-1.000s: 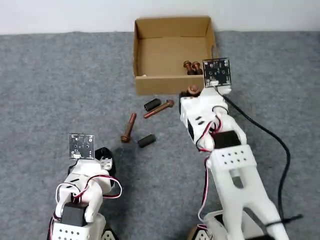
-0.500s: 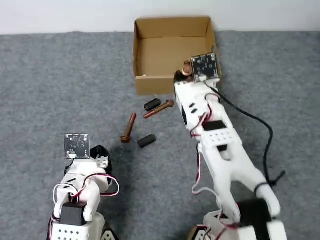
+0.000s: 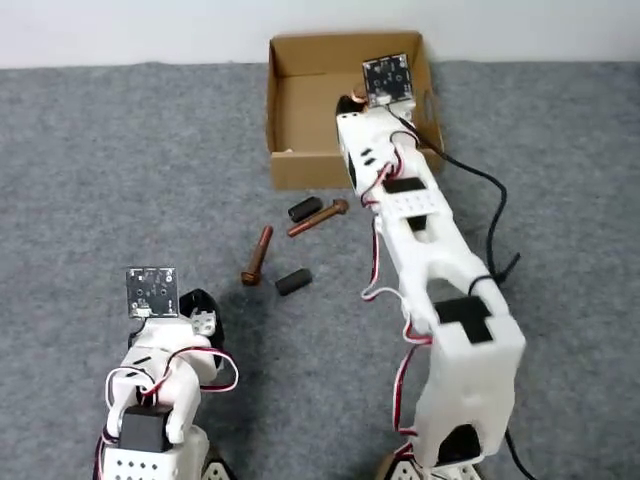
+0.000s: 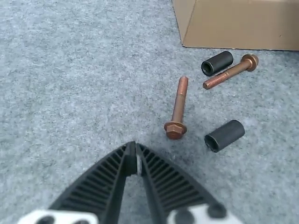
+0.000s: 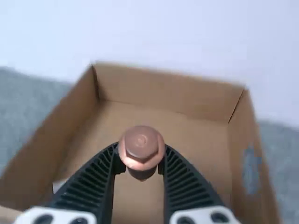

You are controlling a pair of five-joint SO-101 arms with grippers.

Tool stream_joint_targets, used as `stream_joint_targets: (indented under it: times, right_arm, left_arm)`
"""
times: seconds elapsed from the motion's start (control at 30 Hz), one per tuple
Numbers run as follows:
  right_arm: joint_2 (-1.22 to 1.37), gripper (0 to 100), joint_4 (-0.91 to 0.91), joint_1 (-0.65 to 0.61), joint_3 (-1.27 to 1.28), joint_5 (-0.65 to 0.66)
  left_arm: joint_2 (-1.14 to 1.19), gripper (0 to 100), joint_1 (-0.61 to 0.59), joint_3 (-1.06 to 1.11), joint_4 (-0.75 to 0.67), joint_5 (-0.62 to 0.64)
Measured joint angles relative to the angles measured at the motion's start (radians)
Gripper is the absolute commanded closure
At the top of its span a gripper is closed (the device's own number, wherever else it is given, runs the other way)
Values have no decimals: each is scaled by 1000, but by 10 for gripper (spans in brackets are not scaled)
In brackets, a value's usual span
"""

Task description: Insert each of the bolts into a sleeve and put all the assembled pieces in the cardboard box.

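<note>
Copper bolt (image 5: 141, 151): gripped below its hex head between the right jaws, head facing the wrist camera, shank hidden below it; cannot tell whether a sleeve is on it. It hangs over the open cardboard box (image 5: 163, 93), above the box floor, near the middle in the right wrist view. High view puts the jaws over the box's right half, right arm (image 3: 430, 230) stretched across the front wall

On the grey desk (image 3: 100, 180), in front of the box:
- bolt (image 4: 231, 71) lying flat, one sleeve (image 4: 217, 63) just beside its threaded end, nearest the box wall
- second bolt (image 4: 177, 107) flat, head toward the left arm
- second sleeve (image 4: 224, 135) on its side, near that bolt's head, apart from it

Left jaws: closed on nothing, tips together, low over bare desk, short of the second bolt's head
</note>
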Motion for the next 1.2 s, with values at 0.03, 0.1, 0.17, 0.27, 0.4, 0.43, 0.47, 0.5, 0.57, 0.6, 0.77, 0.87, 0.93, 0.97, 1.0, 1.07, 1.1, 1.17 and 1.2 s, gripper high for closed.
stream_joint_targets:
  times: [0.03,0.1,0.17,0.27,0.4,0.43,0.47,0.5,0.57,0.6,0.77,0.87,0.93,0.97,1.0,1.07,1.1,1.17,1.2]
  right_arm:
    - [29,985,55,0,-40,0]
    - [81,964,163,-2,-117,0]
    - [127,912,250,-2,-187,0]
    - [173,828,354,-2,-278,0]
    - [195,840,474,0,-374,0]
    - [195,852,491,2,-387,0]
    - [196,864,500,2,-397,0]
    - [196,877,505,2,-402,0]
    - [196,904,514,3,-408,0]
    - [196,919,516,3,-410,0]
    - [178,991,566,-3,-410,0]
    - [124,987,654,-20,-410,0]
    - [84,987,724,-37,-410,0]
    - [64,987,763,-46,-410,0]
    - [46,987,802,-52,-410,0]
    - [9,987,879,-63,-410,-8]
    - [-5,987,919,-66,-410,-28]
    - [-31,987,994,-71,-410,-72]
    - [-41,987,1030,-75,-410,-94]
  left_arm:
    - [0,995,0,0,0,0]
    - [0,995,0,0,0,0]
    - [0,995,0,0,0,0]
    - [0,995,0,0,0,0]
    - [0,995,0,0,0,0]
    - [0,995,0,0,0,0]
    - [0,995,0,0,0,0]
    - [0,995,0,0,0,0]
    - [0,995,0,0,0,0]
    - [0,995,0,0,0,0]
    - [0,995,0,0,0,0]
    - [0,995,0,0,0,0]
    - [0,995,0,0,0,0]
    - [0,995,0,0,0,0]
    - [0,995,0,0,0,0]
    - [0,995,0,0,0,0]
    - [0,995,0,0,0,0]
    - [0,995,0,0,0,0]
    - [0,995,0,0,0,0]
